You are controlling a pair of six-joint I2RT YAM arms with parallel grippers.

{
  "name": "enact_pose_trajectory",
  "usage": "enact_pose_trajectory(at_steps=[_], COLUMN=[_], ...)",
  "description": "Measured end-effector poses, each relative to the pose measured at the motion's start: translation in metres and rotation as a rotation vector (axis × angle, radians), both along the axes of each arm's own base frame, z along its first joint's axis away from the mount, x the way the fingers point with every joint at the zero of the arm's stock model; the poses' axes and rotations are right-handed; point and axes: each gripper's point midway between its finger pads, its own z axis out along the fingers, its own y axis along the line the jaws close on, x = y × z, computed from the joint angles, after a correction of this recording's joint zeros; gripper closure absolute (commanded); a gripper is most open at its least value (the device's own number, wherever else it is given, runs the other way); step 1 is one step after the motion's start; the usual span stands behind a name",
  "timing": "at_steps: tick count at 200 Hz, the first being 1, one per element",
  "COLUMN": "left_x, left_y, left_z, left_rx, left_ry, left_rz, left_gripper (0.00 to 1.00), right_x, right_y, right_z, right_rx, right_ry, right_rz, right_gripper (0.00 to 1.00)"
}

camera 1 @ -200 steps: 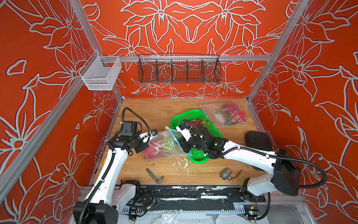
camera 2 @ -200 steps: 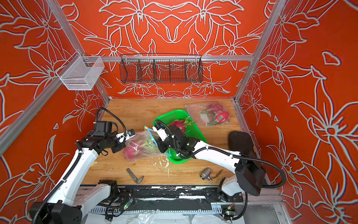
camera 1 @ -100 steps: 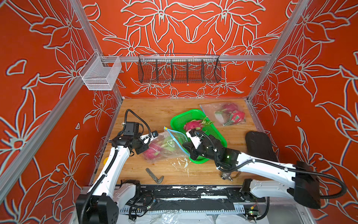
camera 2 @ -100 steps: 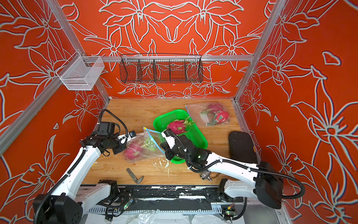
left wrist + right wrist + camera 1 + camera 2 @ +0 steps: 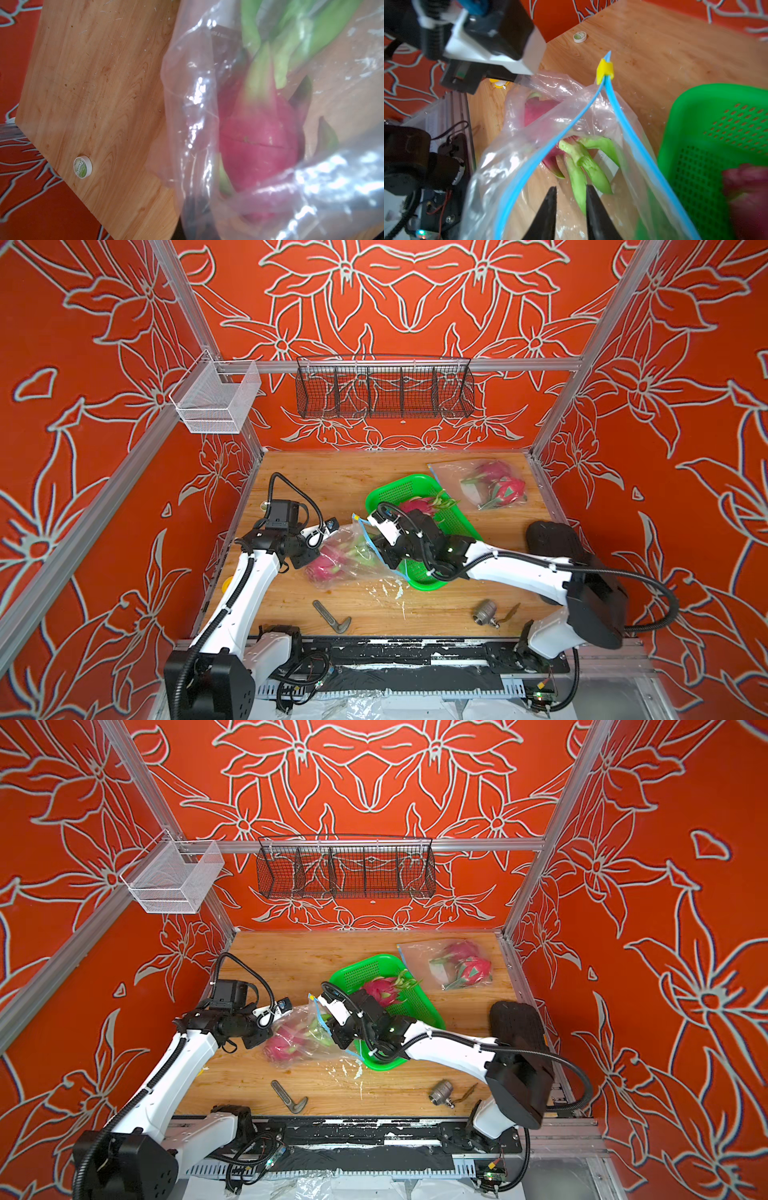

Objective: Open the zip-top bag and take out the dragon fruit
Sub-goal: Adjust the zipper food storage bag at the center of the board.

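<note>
A clear zip-top bag [image 5: 353, 556] [image 5: 307, 1036] with a blue zip and a yellow slider [image 5: 604, 70] lies left of centre, its mouth gaping. One dragon fruit [image 5: 326, 566] [image 5: 259, 141] lies inside, its green scales pointing at the mouth. My left gripper [image 5: 309, 558] [image 5: 259, 1038] is shut on the bag's closed end. In the left wrist view, plastic hides the jaws. My right gripper [image 5: 571, 187] is inside the mouth, open by a narrow gap, with a green scale [image 5: 579, 187] against one finger. Another dragon fruit [image 5: 415, 504] [image 5: 380, 986] lies in the green basket [image 5: 388, 489].
A second bag [image 5: 486, 485] holding two dragon fruits lies at the back right. A bent metal tool [image 5: 332, 616] and a metal fitting [image 5: 484, 612] lie near the front edge. A black pad [image 5: 552, 539] is at the right. A small white cap [image 5: 83, 167] sits by the left edge.
The right arm drew back a little and came back. Its gripper is now in the bag's mouth with the jaws parted. The left arm has hardly moved.
</note>
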Motion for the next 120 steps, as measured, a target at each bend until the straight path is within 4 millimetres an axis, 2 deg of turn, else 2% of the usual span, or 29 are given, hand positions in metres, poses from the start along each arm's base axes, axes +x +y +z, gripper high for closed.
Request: enact_pose_trajectory(at_steps=[15, 36, 65, 74, 77, 81, 94, 120], left_x=[0.002, 0.004, 0.014, 0.017, 0.018, 0.019, 0.022, 0.028], left_y=[0.003, 0.01, 0.024, 0.026, 0.027, 0.028, 0.03, 0.033], left_z=[-0.001, -0.002, 0.0, -0.001, -0.002, -0.003, -0.008, -0.02], left_rx=[0.004, 0.006, 0.016, 0.022, 0.025, 0.027, 0.032, 0.033], left_ry=[0.001, 0.009, 0.003, 0.004, 0.004, 0.006, 0.015, 0.051], left_rz=[0.009, 0.033, 0.069, 0.073, 0.073, 0.073, 0.071, 0.071], left_gripper=[1.0, 1.0, 1.0, 1.0, 1.0, 1.0, 1.0, 1.0], right_x=[-0.001, -0.012, -0.025, -0.027, -0.027, -0.028, -0.029, -0.023], right_y=[0.016, 0.036, 0.057, 0.061, 0.062, 0.064, 0.067, 0.074], right_z=[-0.02, -0.045, -0.061, -0.063, -0.064, -0.064, -0.068, -0.079], right_rx=[-0.028, -0.06, -0.083, -0.088, -0.088, -0.091, -0.101, -0.133], right_ry=[0.036, 0.077, 0.084, 0.065, 0.061, 0.048, 0.01, -0.097], right_rz=[0.043, 0.11, 0.181, 0.204, 0.208, 0.22, 0.25, 0.312], right_gripper=[0.6, 0.54, 0.39, 0.33, 0.25, 0.2, 0.08, 0.07])
